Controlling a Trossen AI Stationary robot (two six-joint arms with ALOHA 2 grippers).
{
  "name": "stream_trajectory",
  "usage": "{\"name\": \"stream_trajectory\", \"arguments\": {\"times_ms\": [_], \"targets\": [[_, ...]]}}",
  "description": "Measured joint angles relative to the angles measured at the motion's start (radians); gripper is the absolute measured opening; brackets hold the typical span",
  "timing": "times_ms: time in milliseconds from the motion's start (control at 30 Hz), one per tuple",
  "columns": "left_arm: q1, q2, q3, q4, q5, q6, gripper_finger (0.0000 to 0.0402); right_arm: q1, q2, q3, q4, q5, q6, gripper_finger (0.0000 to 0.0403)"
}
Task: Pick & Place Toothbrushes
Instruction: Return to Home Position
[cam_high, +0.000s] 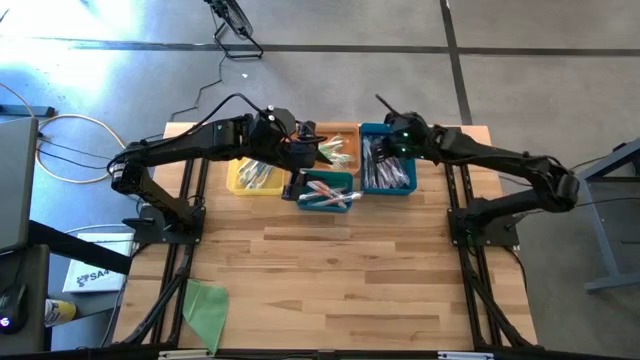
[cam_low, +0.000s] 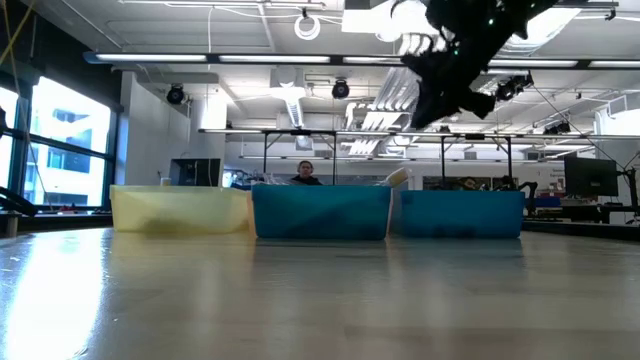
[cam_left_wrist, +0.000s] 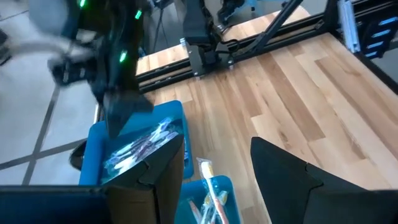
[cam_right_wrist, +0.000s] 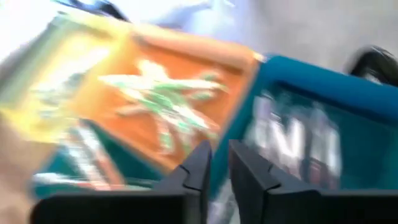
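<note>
Toothbrushes lie in four bins at the table's far middle: a yellow bin (cam_high: 255, 178), an orange bin (cam_high: 338, 148), a teal bin (cam_high: 325, 192) and a blue bin (cam_high: 388, 165). My left gripper (cam_high: 297, 183) hangs open and empty over the teal bin's left end; its wrist view shows pink-accented toothbrushes (cam_left_wrist: 211, 194) below it and wrapped ones (cam_left_wrist: 140, 148) in the blue bin. My right gripper (cam_high: 377, 140) is above the blue bin's far left part, and its fingers (cam_right_wrist: 221, 171) are shut with nothing seen between them. Green toothbrushes (cam_right_wrist: 165, 93) lie in the orange bin ahead of it.
A flat green sheet (cam_high: 205, 310) lies at the table's near left corner. Bare wood (cam_high: 330, 270) stretches from the bins to the near edge. In the low view the right arm (cam_low: 455, 55) hangs high above the blue bin (cam_low: 460, 215). A person (cam_low: 305, 172) sits beyond the table.
</note>
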Motion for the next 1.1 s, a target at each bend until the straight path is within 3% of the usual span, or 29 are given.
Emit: {"name": "stream_trajectory", "arguments": {"times_ms": [133,300,533,800,933,1100], "targets": [[0.000,0.000,0.000,0.000,-0.017,-0.008,0.0180,0.037,-0.057,0.000,0.086,-0.065,-0.054,0.0010],[0.000,0.000,0.000,0.001,-0.019,-0.010,0.0180,0.101,-0.073,0.000,0.212,-0.163,-0.152,0.0003],[0.000,0.000,0.000,0.001,-0.020,-0.011,0.0180,0.204,-0.073,0.000,0.353,-0.368,-0.424,0.0002],[0.000,0.008,0.000,0.003,-0.022,-0.011,0.0176,0.274,-0.072,0.000,0.487,-0.372,-0.443,0.0003],[0.000,0.020,-0.001,0.003,-0.021,-0.009,0.0142,0.285,-0.072,0.000,0.495,-0.372,-0.443,0.0002],[0.000,0.031,-0.001,0.004,-0.017,-0.007,0.0068,0.285,-0.072,0.000,0.495,-0.373,-0.437,0.0003]]}}
